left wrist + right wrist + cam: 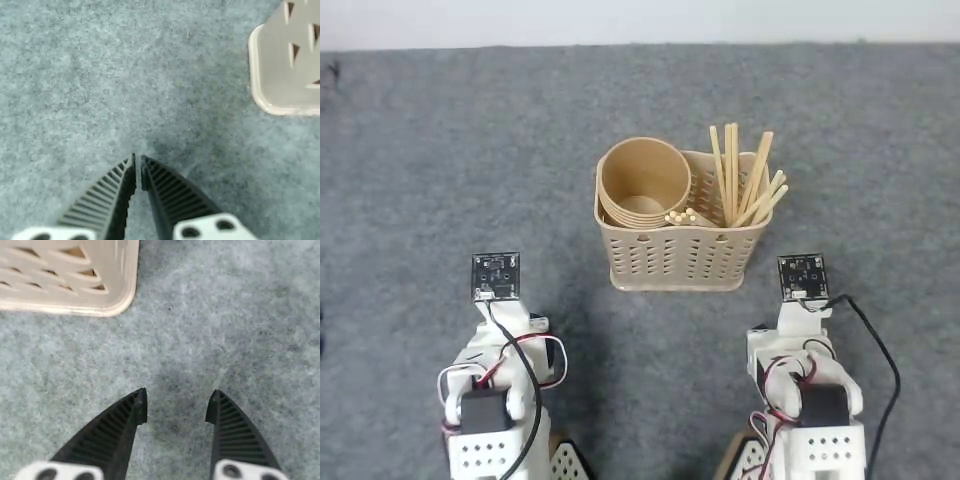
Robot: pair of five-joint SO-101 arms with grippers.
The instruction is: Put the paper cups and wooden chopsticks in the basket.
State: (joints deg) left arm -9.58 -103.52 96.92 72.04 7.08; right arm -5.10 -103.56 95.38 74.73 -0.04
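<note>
The basket (680, 262) stands on the grey mat (440, 150), out ahead of both arms and between them. It is a pale plastic basket with slotted walls. Its left half holds the cups (642, 178), nested into one stack that sits upright with its mouth open to the top; the stack's rim rises above the basket's rim. Its right half holds the chopsticks (732, 170), a loose bundle standing on end and fanning out, with some leaning toward the right wall and their tips well above the rim. A few more stick ends (680, 215) show low at the front wall, just beside the cups.

The left arm (495, 385) sits near the table's front edge, to the left of the basket and apart from it. The left gripper (138, 167) hangs over bare mat with its ribbed fingers (107, 192) drawn together, only a thin slit between the tips and nothing in them. A corner of the basket (280, 75) lies off to one side.

The right arm (807, 390) sits likewise at the front, to the right of the basket. The right gripper (177, 407) is partly open over the mat and holds nothing, with a corner of the basket (75, 287) near it.
</note>
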